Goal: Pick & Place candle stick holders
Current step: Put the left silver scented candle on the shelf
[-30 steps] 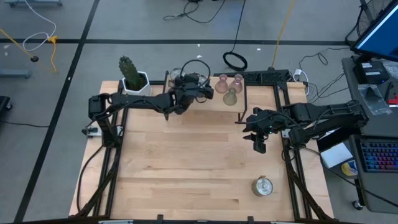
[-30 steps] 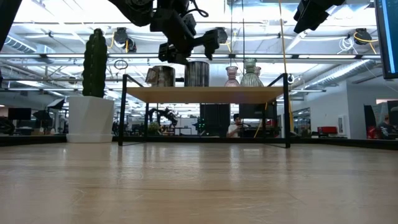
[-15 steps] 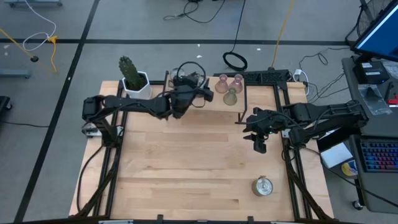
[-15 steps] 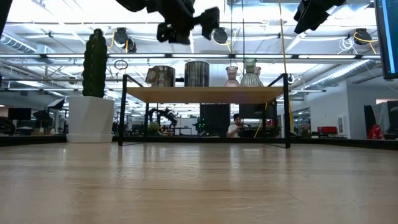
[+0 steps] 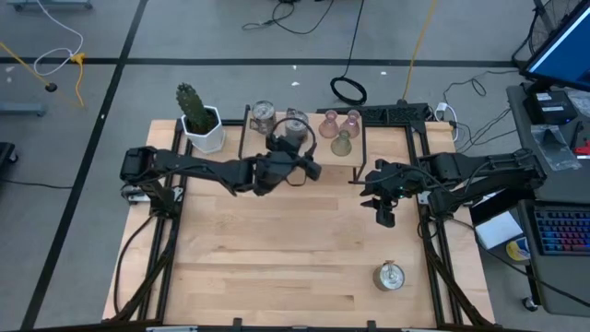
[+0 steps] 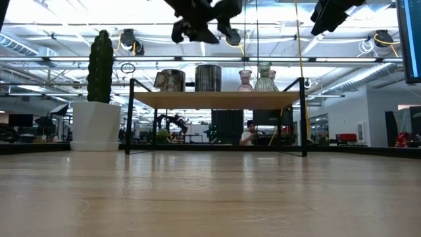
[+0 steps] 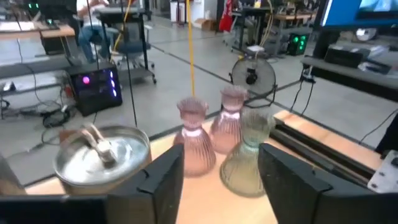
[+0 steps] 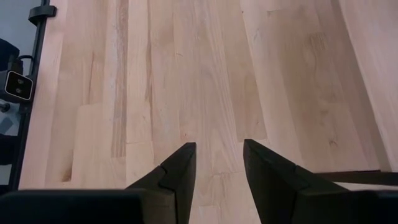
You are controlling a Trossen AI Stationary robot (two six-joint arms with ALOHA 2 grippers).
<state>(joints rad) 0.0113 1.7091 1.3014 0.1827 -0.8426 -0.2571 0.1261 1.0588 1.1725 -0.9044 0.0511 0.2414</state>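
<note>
Left hand above the shelf, empty

The left hand hovers with fingers apart, holding nothing; just ahead of it on the shelf stand two silver holders, and two pink holders beside the green holder. The right hand, fingers apart and empty, waits over the counter, a third silver holder nearby.

- Evenly lit from overhead; ceiling lights blown out in low view.
- Soft, faint shadows on counter.
- Left wrist view motion-blurred; near fingers soft.
- Right wrist view sharp, no glare.
</note>
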